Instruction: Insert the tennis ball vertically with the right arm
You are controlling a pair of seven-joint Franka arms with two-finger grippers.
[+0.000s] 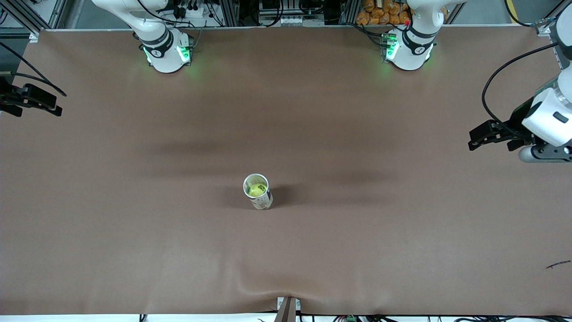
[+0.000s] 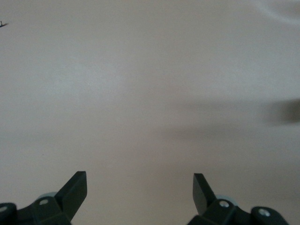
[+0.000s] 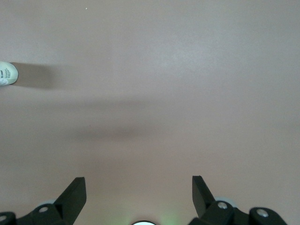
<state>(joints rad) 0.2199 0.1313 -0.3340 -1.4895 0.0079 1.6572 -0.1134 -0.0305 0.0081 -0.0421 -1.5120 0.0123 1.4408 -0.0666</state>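
1. Going across the front view from its left edge, we hit the right gripper [image 1: 18, 102] first. It's parked over the right arm's end of the table [image 1: 286, 250], well apart from everything. In its wrist view the two fingers [image 3: 72, 197] stand wide apart with only bare tabletop between them, so it holds and touches nothing.

2. Next is the can [image 1: 258, 191], standing upright on the table, well away from both grippers and roughly midway between them. The tennis ball [image 1: 256, 189] already sits down inside it; we can see yellow through the open mouth. From the right wrist view only a sliver of the can [image 3: 7, 74] shows at the frame's edge.

3. Last comes the left gripper [image 1: 485, 137], hanging over the left arm's end of the table. Its fingers [image 2: 75, 190] are spread wide too, nothing in them. This arm is moving.

4. What could go wrong? By our read the insert is done, so the main risk is any stray reach back toward the can. It's tall and narrow, and a finger clipping its rim would likely tip it and roll the ball out.

5. Both arms sit far out, so that seems unlikely to us.
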